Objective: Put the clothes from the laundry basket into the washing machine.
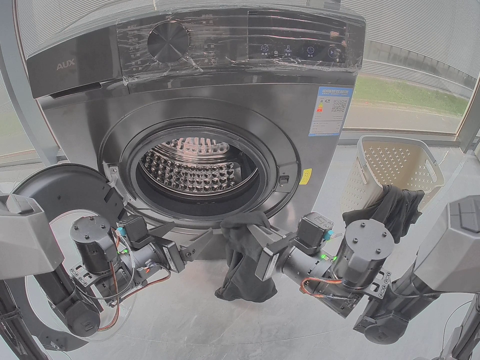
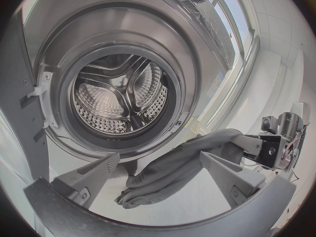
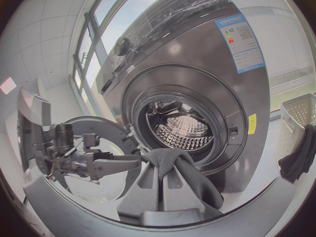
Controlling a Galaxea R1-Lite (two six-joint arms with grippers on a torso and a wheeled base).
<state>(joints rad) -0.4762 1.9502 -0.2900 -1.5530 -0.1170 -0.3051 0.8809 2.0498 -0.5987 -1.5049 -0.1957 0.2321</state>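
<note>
We record: right end effector (image 1: 251,236) grasping dark garment (image 1: 244,276), which hangs near the washing machine (image 1: 200,101), below its open drum. Left end effector (image 1: 192,230) released, to its left. Second garment (image 1: 400,208) draped over laundry basket (image 1: 395,163), right.

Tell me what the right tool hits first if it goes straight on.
Likely the washing machine, at the lower rim of its door opening; the right tool, shut on a dark garment, points there. Depth unclear.

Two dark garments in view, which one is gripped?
The dark garment hanging in front of the washing machine, pinched in the right gripper. The other garment is draped over the laundry basket's rim, no gripper on it.
</note>
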